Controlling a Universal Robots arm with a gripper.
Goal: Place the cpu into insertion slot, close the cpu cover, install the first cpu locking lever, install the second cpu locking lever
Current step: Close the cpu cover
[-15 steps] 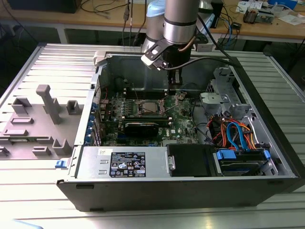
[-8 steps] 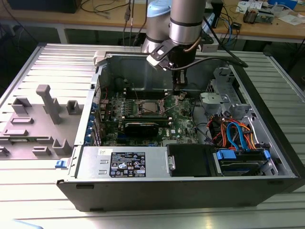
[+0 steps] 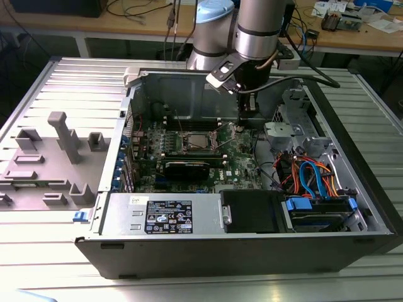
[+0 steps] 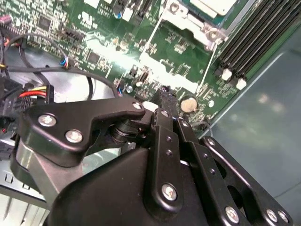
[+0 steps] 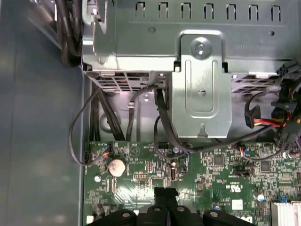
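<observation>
Silver-grey cpu [image 3: 200,142] near the hand [image 3: 247,123]

Motherboard [image 4: 178,47] close in both wrist views

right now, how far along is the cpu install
Done: the cpu sits in the insertion slot. In hand: nothing; the hand, shut, hovers beside the slot toward the exterior view's right. Left: the cpu cover, still open, and the locking levers; I can't tell whether either is latched.
</observation>
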